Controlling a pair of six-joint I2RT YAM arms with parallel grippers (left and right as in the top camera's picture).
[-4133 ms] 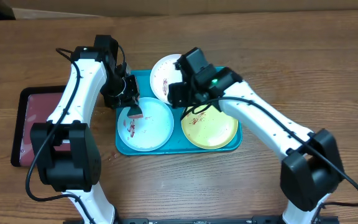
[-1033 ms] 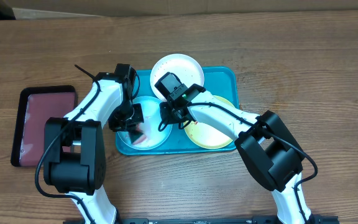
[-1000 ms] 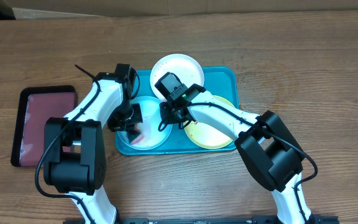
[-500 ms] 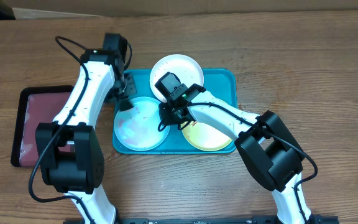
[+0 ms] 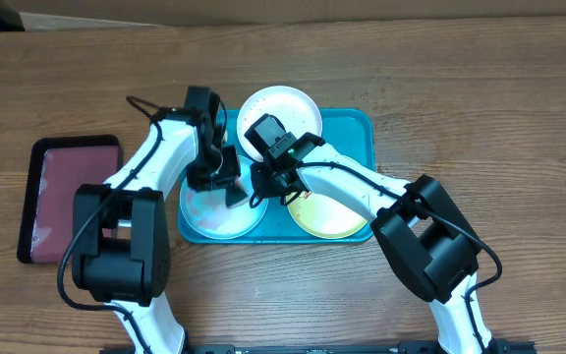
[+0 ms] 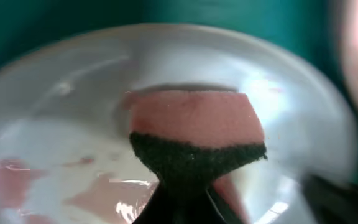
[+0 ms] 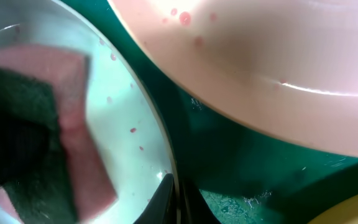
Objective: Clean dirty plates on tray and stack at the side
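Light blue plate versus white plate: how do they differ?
The light blue plate sits near-left in the tray; the white plate sits just beyond its far rim. A sponge presses on the light blue plate, which shows pink smears; none touches the white plate. Both are small and round.

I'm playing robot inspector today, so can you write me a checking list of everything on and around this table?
Surface: wooden table, brown and grainy.
Job's things: turquoise tray holds the light blue plate, yellow-green plate and white plate; the blue one shows pinkish smears.
Clutter: dark maroon tray on the table's left side.
Grippers: left gripper shut on a pink-and-green sponge, over the light blue plate; right gripper shut, apparently pinching that plate's rim.
Cables: black cable loops off the left arm.
Surroundings: cardboard-coloured strip beyond the table's far edge.
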